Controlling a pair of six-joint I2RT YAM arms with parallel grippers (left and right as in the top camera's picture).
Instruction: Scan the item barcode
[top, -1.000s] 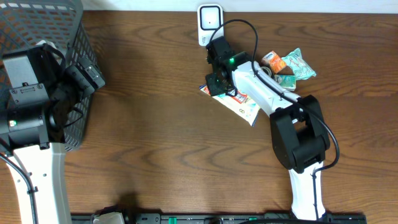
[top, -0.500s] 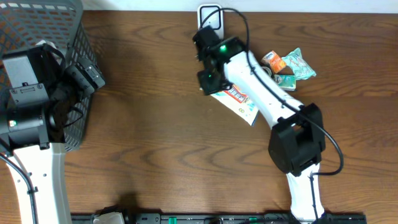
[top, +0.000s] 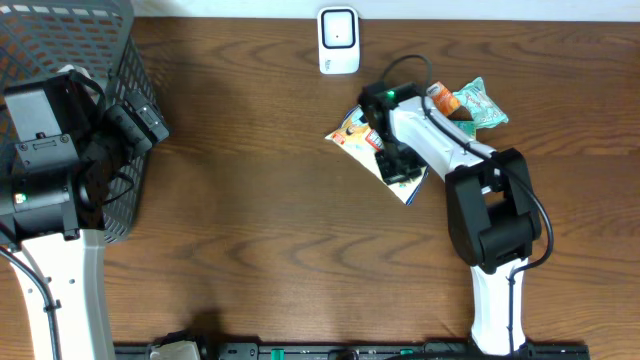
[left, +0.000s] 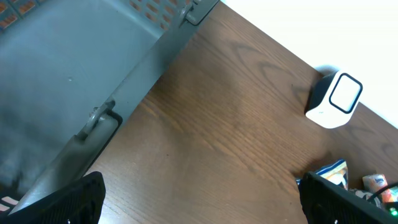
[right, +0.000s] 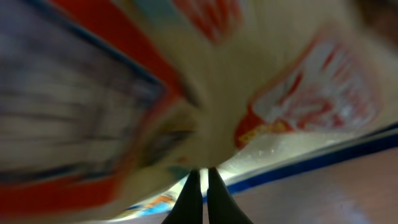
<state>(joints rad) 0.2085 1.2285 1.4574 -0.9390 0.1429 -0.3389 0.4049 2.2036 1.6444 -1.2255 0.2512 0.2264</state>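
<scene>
Dark wooden table (top: 250, 220) under a white wall (left: 323, 25).

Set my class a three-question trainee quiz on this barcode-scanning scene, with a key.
1. True or false: the right pincer is shut on the snack packet.
2. Where on the table does the barcode scanner stand? A: at the edge far from the arms. B: in the middle. C: at the near edge.
3. Fill in: the left pincer has its jaws ____.
Key: 1 false; 2 A; 3 open.
</scene>
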